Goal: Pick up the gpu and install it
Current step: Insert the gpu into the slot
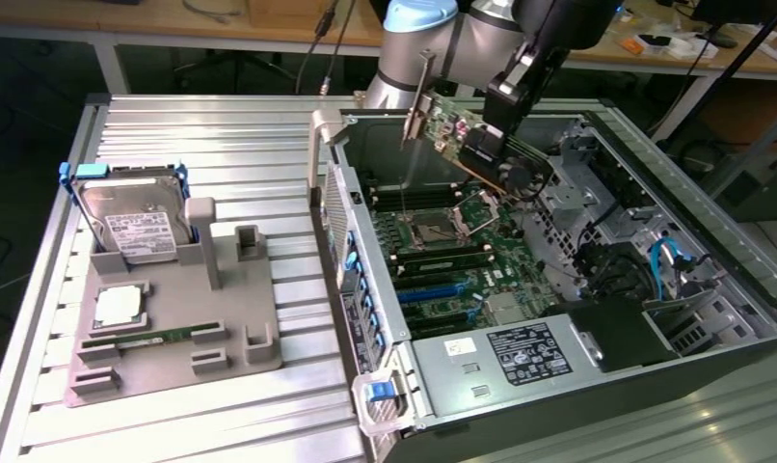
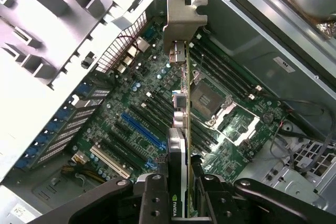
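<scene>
Up over the open case (image 1: pixel 341 207), the gripper (image 1: pixel 504 159) has its jaws clamped on the gpu (image 1: pixel 450 127). The card hangs tilted in the air above the motherboard (image 1: pixel 441 260), clear of it. Its silver bracket (image 1: pixel 421 108) points toward the case's far wall. From the wrist, the card runs edge-on between the fingers (image 2: pixel 155 198), over the socket (image 2: pixel 207 95), with the blue slot (image 2: pixel 140 129) and a white slot (image 2: pixel 110 162) off to one side. Blue cables (image 1: pixel 665 265) and drive bays crowd the exterior view's right of the case, and the power supply (image 1: pixel 523 352) sits at its near end. On the table (image 1: pixel 208 125), at the exterior view's left, a grey holder (image 1: pixel 234 328) carries a hard drive (image 1: pixel 131 227), a chip (image 1: pixel 116 306) and a memory stick (image 1: pixel 150 338).
</scene>
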